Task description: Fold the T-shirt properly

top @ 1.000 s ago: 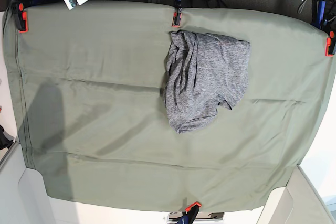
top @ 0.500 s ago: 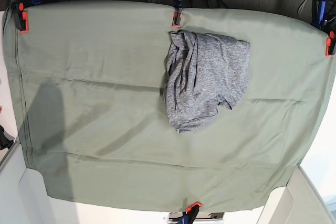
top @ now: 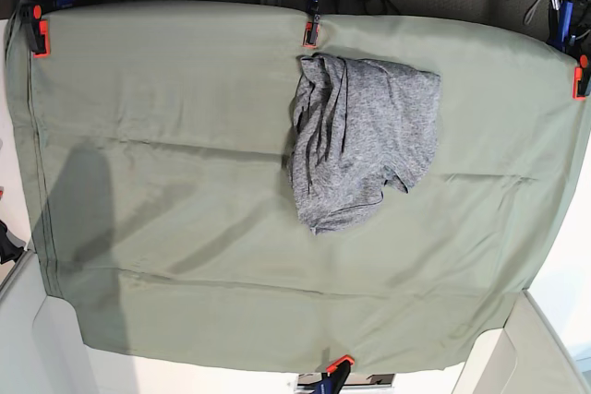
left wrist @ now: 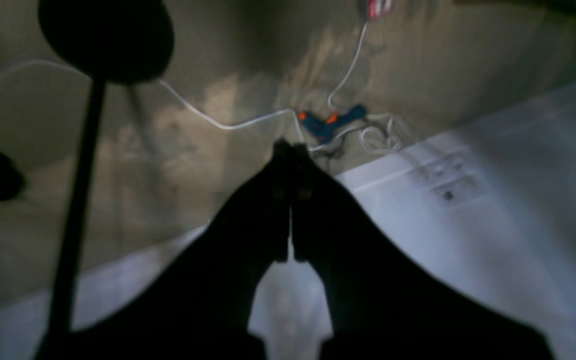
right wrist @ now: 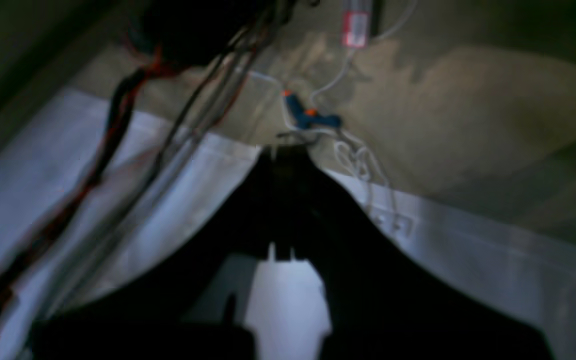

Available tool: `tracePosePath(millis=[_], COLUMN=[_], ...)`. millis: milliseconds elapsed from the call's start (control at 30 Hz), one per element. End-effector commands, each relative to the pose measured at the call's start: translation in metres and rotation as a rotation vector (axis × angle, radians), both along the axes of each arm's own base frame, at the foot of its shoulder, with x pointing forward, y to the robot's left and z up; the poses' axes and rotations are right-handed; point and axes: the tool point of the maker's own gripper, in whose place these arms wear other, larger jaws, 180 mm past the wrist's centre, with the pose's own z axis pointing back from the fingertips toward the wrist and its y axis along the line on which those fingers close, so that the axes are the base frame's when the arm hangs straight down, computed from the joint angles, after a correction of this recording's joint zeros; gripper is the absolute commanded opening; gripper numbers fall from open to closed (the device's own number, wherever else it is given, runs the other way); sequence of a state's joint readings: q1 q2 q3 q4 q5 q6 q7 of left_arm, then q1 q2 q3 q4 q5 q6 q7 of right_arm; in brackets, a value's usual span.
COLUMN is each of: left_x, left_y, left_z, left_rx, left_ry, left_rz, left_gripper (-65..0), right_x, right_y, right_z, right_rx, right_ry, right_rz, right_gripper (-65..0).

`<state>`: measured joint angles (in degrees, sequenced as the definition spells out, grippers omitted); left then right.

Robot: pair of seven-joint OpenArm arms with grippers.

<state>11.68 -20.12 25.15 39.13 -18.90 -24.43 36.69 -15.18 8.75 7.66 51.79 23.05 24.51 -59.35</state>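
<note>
Left claw (left wrist: 290,150): dark fingers pressed together at the tips, clenched on nothing, seen in a blurred wrist view and pointed away from the surface toward a dim floor. Past its tips lies a blue tool with orange ends (left wrist: 330,120) among loose white cable (left wrist: 228,125); a pale panel (left wrist: 468,210) runs below, and a black round-topped stand (left wrist: 103,40) rises at the left of that view. Right claw (right wrist: 283,152): likewise clenched and empty, fingers meeting at a point, view also blurred. Ahead of it the same kind of blue and orange tool (right wrist: 310,116) with white cable; a bundle of red and black wires (right wrist: 118,115) crosses the left of that view. Neither claw shows in the base view. There, the heather-grey flecked knit T-shirt (top: 365,140) lies bunched in a rumpled heap on the olive-green cloth covering the surface (top: 166,136), right of centre and near the far edge, its top just below an orange-tipped clamp (top: 310,34). A darker hem line curves across its lower part. More orange clamps hold the cloth at the far left corner (top: 38,36), the right edge (top: 580,78) and the near edge (top: 338,363).
</note>
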Motion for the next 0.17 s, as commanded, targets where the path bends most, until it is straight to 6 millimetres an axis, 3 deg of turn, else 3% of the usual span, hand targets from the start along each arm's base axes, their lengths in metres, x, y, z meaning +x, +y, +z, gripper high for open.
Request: tracePosePath(millis=[0, 133], left_x=[0.005, 0.033], left_y=[-0.006, -0.034], left_z=[-0.001, -0.005], left_rx=[-0.010, -0.058], left_ry=[0.001, -0.050], left_rz=[-0.014, -0.034], left_gripper=[-65.0, -65.0], right_x=[0.001, 0.018], right_y=[-0.003, 0.003], right_z=[0.001, 0.003], right_rx=[-0.001, 0.013], right_ry=[0.017, 0.016], right_rz=[0.013, 0.037], right_gripper=[-65.0, -65.0])
